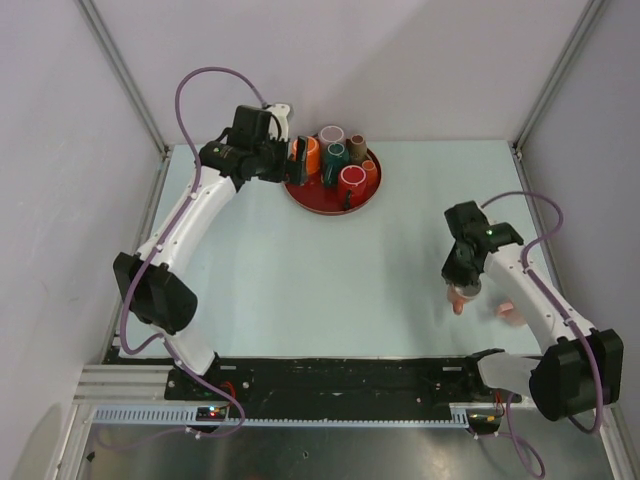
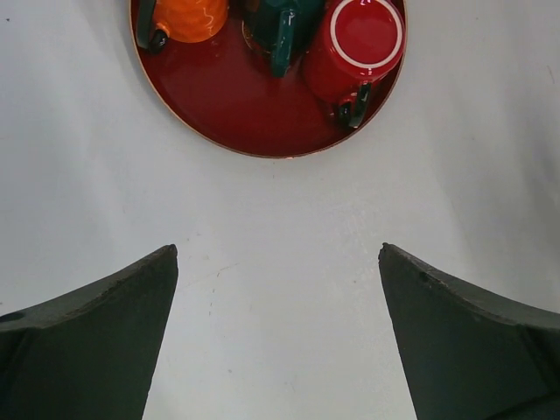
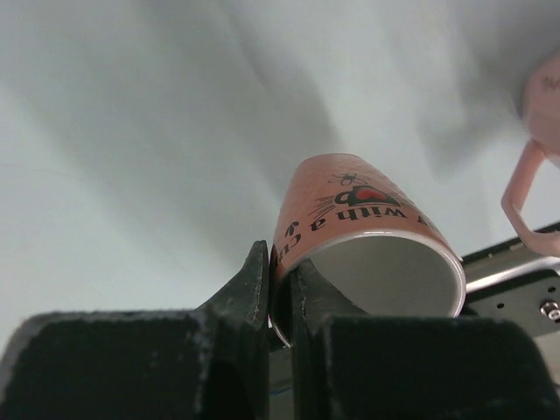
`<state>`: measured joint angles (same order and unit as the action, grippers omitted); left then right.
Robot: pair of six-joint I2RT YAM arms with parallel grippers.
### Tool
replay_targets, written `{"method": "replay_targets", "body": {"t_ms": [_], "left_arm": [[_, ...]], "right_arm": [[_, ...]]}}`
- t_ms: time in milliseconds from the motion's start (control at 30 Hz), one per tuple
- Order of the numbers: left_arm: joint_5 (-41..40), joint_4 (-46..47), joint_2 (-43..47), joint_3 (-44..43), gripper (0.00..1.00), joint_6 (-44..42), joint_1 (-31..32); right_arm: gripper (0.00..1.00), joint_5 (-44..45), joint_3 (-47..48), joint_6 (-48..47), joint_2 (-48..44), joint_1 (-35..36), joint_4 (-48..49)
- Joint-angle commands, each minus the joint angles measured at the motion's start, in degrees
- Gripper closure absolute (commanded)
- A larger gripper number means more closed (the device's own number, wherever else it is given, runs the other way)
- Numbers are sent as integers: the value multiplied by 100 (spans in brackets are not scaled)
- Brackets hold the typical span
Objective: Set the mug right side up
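right wrist view: right gripper (image 3: pixel 280 267) jaws pinch the pink mug (image 3: pixel 350 219) by its rim, mid-flip i'd say. next: rotate it mouth-up, set it down. left gripper (image 2: pixel 278 252) jaws spread.

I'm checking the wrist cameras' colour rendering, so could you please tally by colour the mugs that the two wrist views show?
Orange mug: 1
Green mug: 1
Red mug: 1
Pink: 2, the held pink mug and the loose pink mug
Total: 5
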<state>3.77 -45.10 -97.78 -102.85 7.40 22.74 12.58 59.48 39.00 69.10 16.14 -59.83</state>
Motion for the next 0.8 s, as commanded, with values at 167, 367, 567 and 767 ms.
{"method": "replay_targets", "body": {"t_ms": [167,367,567,767], "left_arm": [[-444,230,111,293,0,-75,15],[-461,439,95,665,0,17,15],[-69,852,-13,991,0,-161,38],[362,1985,-372,1211,0,-1176,262]], "right_arm": [[100,-4,-854,311,421,-324,880],[81,83,-1076,243,593,-416,1048],[59,-97,-1090,97,517,-550,1090],[30,97,-525,-240,42,-543,506]]}}
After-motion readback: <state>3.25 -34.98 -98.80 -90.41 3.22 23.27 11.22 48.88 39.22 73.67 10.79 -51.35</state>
